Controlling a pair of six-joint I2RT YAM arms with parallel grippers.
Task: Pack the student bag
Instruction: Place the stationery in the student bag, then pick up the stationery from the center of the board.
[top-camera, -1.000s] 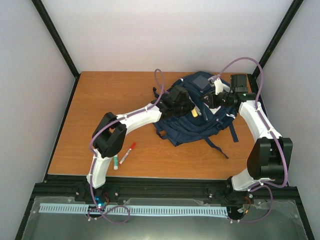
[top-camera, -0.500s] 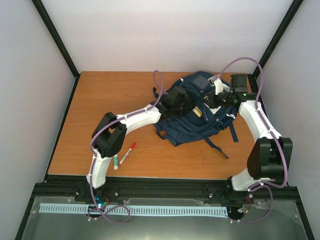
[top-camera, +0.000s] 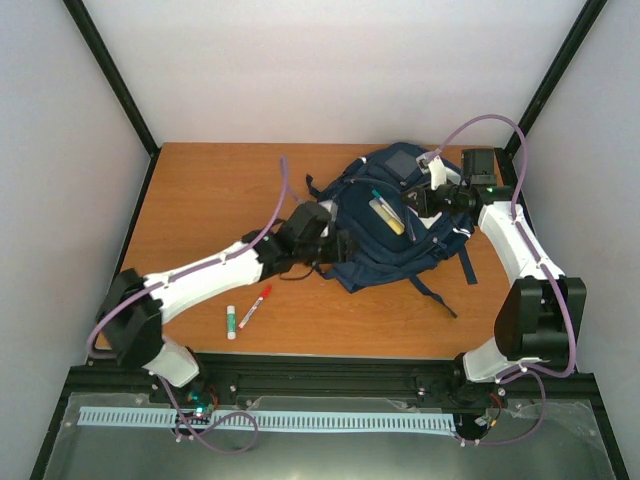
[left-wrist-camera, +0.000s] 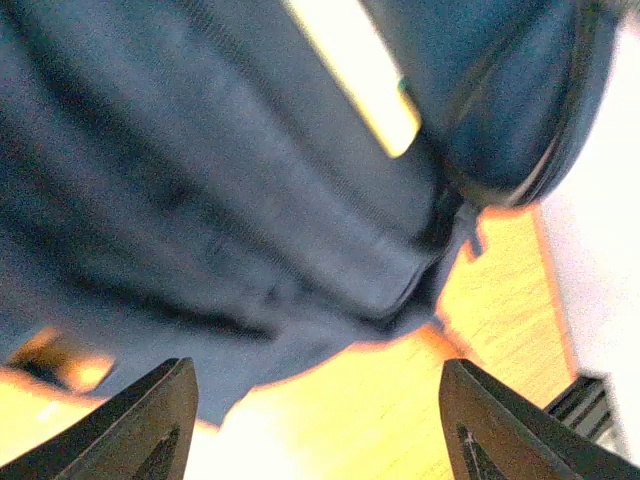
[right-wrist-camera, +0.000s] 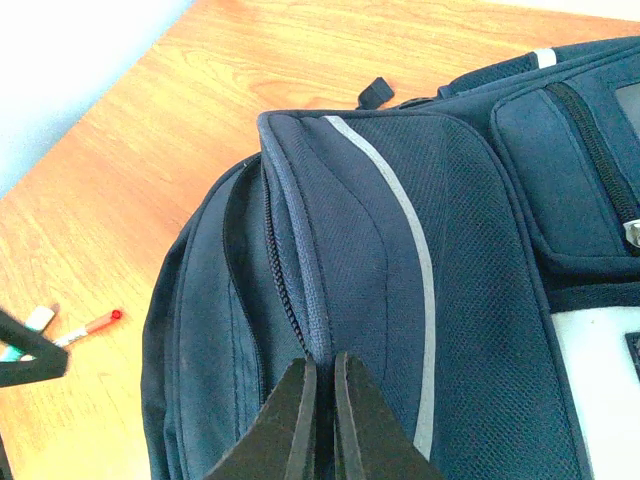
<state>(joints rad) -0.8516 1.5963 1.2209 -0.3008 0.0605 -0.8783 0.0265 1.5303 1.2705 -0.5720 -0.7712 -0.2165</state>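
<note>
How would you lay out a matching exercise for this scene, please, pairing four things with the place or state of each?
Things:
1. left end effector
2. right end effector
3. red pen
4. yellow item

Places or states:
A. shut on a fold of the backpack
B. lying on the backpack
C. open, holding nothing
D. lying on the table, left of the backpack

Pairs: 1-C, 2-A, 3-D, 4-B

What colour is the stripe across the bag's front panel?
Pale grey-white stripe on the navy student bag; clearest in right wrist view.
</note>
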